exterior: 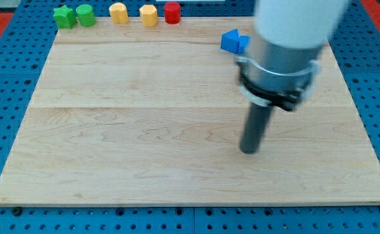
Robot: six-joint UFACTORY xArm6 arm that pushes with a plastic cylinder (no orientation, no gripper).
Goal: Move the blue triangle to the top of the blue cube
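No readable text, label, brand, number or sign anywhere in the frame, neither on the wooden board point(144, 130) nor on the blocks along the upper edge.

The desk point(144, 130) is pale wood grain; blocks are green point(63, 16), green point(85, 14), yellow point(118, 12), yellow point(149, 14), red point(171, 12) and blue point(234, 41); my tip point(249, 150) is dark.

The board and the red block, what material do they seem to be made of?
The board looks like light, unpainted wood with a smooth matte finish: grain lines run along it and seams between planks show. The red block, at the view's top edge, looks like painted wood or plastic; its even, slightly glossy colour leaves that open. My tip rests on the board, far from it.
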